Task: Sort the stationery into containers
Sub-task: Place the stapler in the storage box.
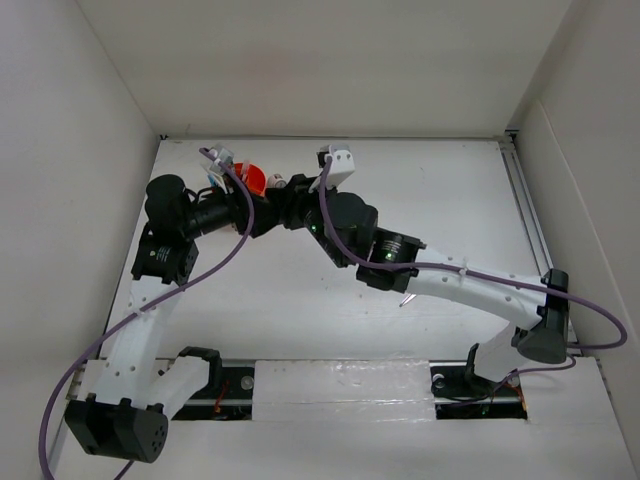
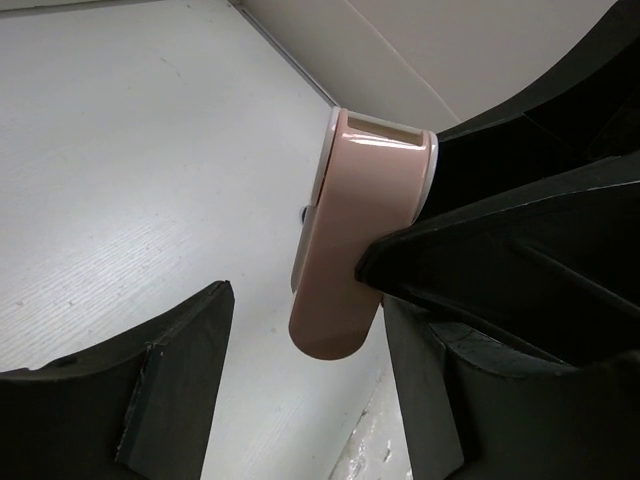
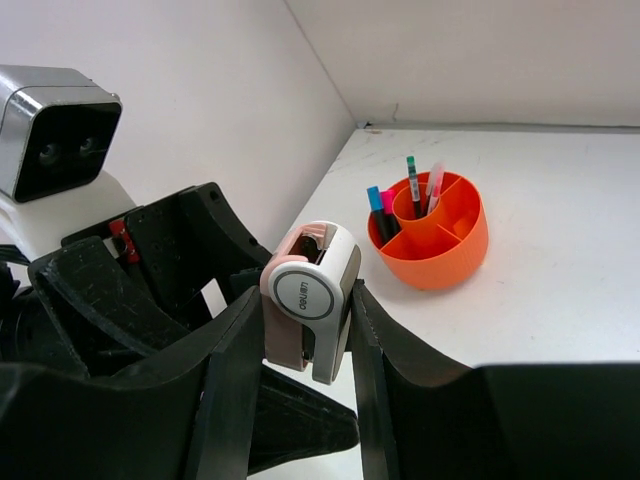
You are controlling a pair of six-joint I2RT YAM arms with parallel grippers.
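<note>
R hand (image 3: pixel 306 322) clamps the pink-white dispenser (image 3: pixel 300 290), long axis roughly upright, off the desk (image 3: pixel 560 250), just short of the orange organiser (image 3: pixel 445 268). L hand (image 2: pixel 290 290) gapes, 1 finger (image 2: pixel 430 300) touching it. L looks best placed to deliver.

Orange desk organiser (image 3: pixel 445 262): one. In its left compartment: blue-capped highlighter (image 3: pixel 374 199), pink-capped highlighter (image 3: pixel 388 200); highlighters, two. In its centre well: dark pen (image 3: pixel 411 175), pink pen (image 3: pixel 435 185); pens, two. Left of organiser: correction-tape dispenser (image 3: pixel 305 290); one.
</note>
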